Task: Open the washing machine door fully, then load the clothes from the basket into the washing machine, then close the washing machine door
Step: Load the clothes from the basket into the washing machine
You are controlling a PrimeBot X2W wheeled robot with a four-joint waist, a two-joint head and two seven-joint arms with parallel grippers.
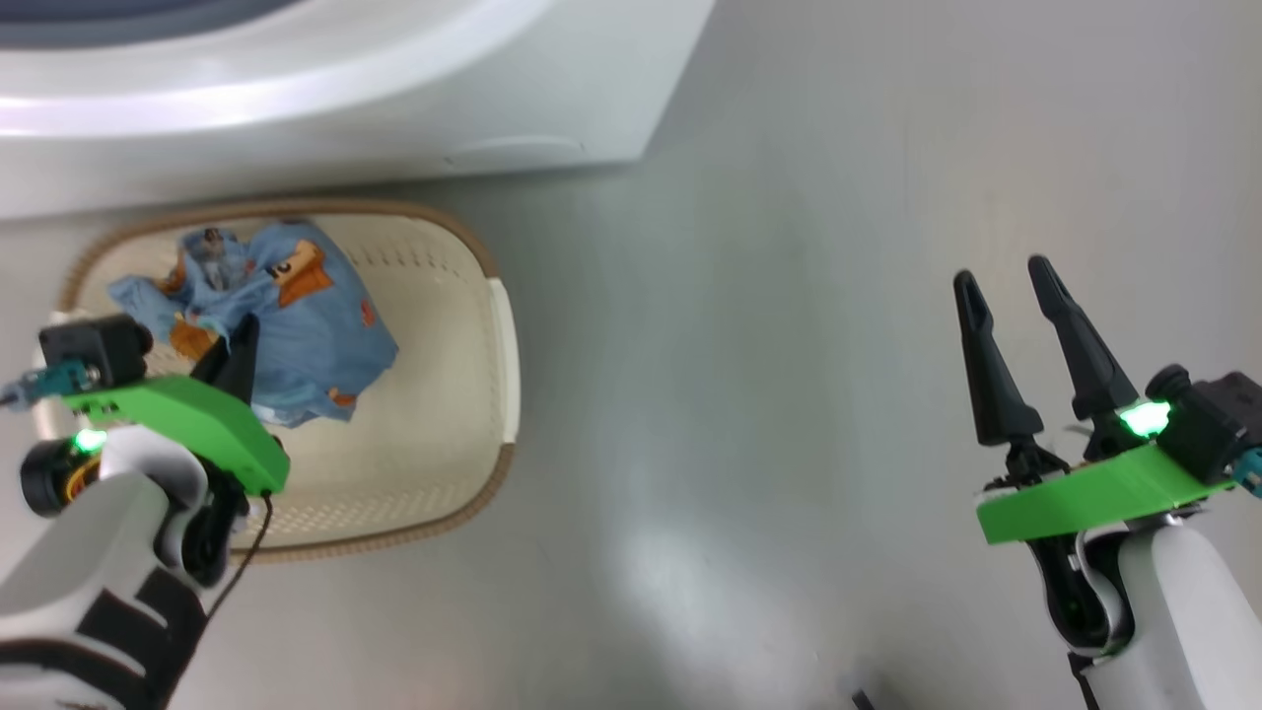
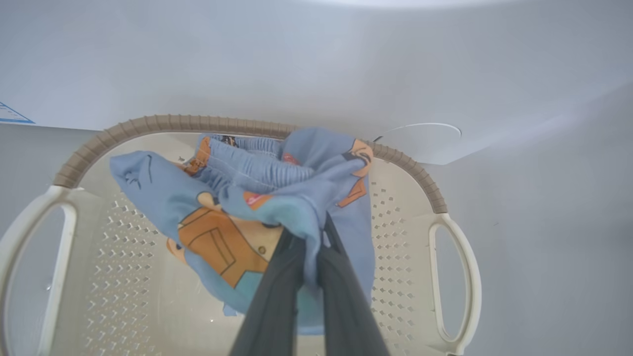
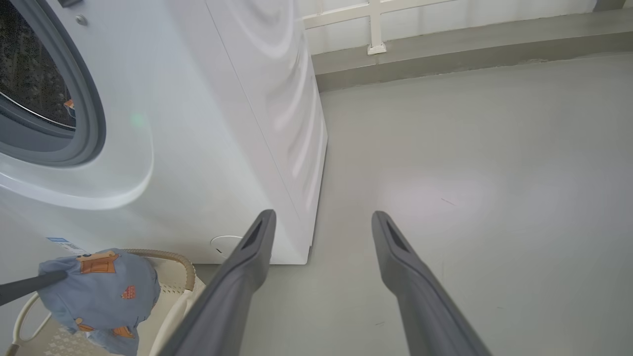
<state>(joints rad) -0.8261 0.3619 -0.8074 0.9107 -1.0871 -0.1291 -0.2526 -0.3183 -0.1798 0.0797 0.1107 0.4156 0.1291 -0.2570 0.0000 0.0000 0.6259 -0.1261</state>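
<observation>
The clothes (image 1: 296,325), light blue with orange prints, are bunched up over the cream basket (image 1: 473,375) on the floor in front of the white washing machine (image 1: 325,89). My left gripper (image 1: 242,340) is shut on the clothes; in the left wrist view its two dark fingers pinch a fold of the clothes (image 2: 296,207) above the basket (image 2: 405,232). The right wrist view shows the clothes (image 3: 99,291) lifted above the basket (image 3: 183,267), and the machine's round opening (image 3: 44,94) with its grey gasket. My right gripper (image 1: 1016,291) stands open over bare floor. The washing machine door is out of view.
Grey floor (image 1: 769,345) spreads to the right of the basket and machine. A low ledge and white railing (image 3: 376,29) run along the far side behind the machine. A round white cap (image 3: 225,244) sits low on the machine's front.
</observation>
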